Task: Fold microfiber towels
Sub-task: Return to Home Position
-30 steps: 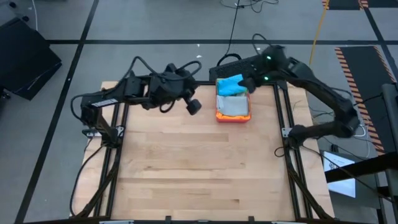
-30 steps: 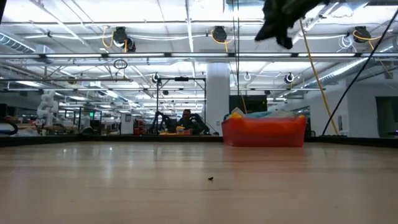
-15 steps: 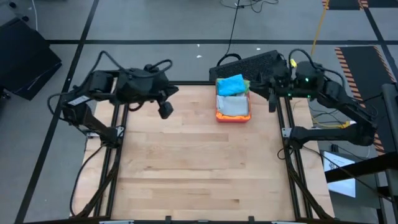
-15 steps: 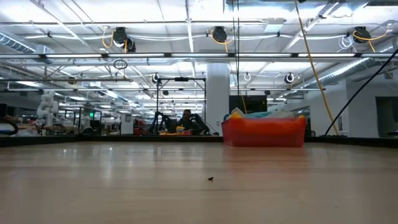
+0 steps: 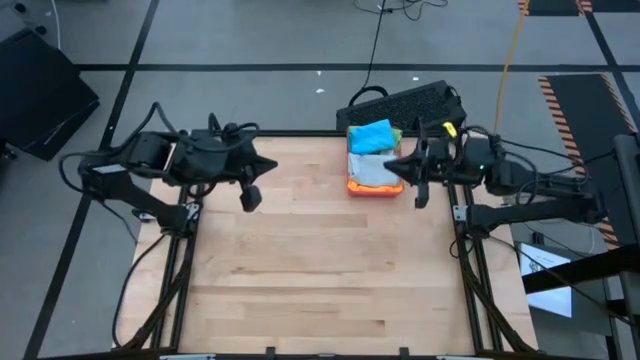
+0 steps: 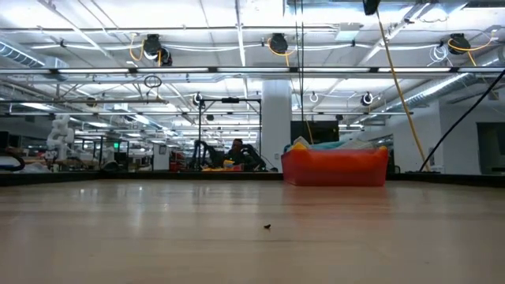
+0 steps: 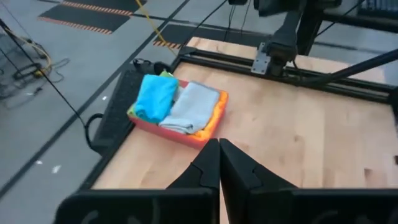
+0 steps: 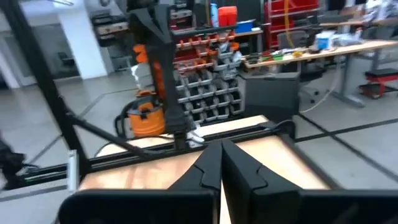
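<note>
Wood tabletop [image 5: 320,270] carries a red tray [image 6: 335,170] of towels [image 5: 372,137]; left gripper [image 7: 219,146] and right gripper [image 8: 222,145] clenched, empty.

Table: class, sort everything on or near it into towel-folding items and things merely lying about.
Job: blue towel, grey towel, the red tray holding them, left end effector, right end effector.
Lying about: black case behind the table, dark speck on that table.

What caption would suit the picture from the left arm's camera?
Left gripper, shut and empty, faces a red tray holding a blue towel and a grey towel on the wooden table.
</note>
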